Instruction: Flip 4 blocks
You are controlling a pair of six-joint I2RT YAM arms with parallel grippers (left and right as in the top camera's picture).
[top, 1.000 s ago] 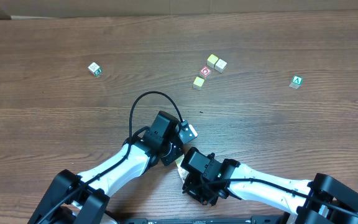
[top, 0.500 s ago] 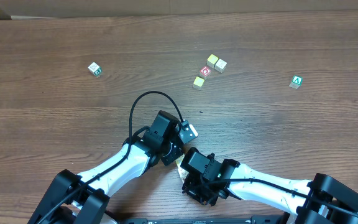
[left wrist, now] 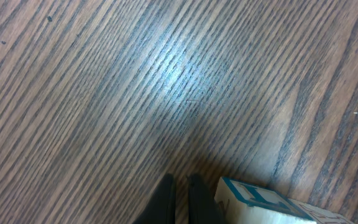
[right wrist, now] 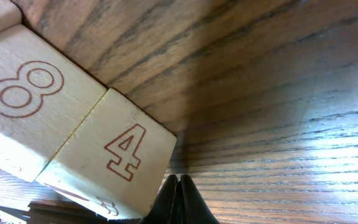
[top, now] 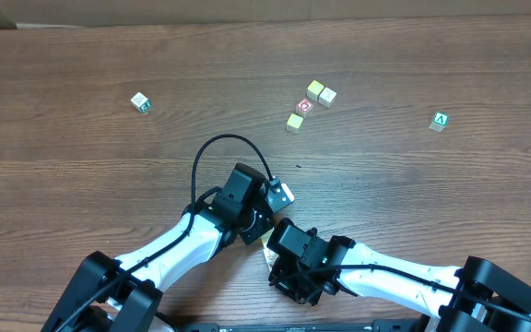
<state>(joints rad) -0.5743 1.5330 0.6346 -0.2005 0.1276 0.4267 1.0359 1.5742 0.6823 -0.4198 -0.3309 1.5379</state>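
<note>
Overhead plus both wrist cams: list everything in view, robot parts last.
table: one, dark brown wood grain, under everything
cream cubes: three, cream to yellowish, clustered upper centre
red-ring cube: one, white with red ring, in that cluster
green-marked cubes: two, white with green print, one far left, one far right
numbered cubes: two, pale wood, reddish 8 and 4, side by side next to the right gripper
teal-print cube: one, white with teal print, beside the left gripper
cables: two, black, one looped above the left arm, one along the right arm
left gripper: black fingers, shut, empty
right gripper: black fingers, shut, empty
</note>
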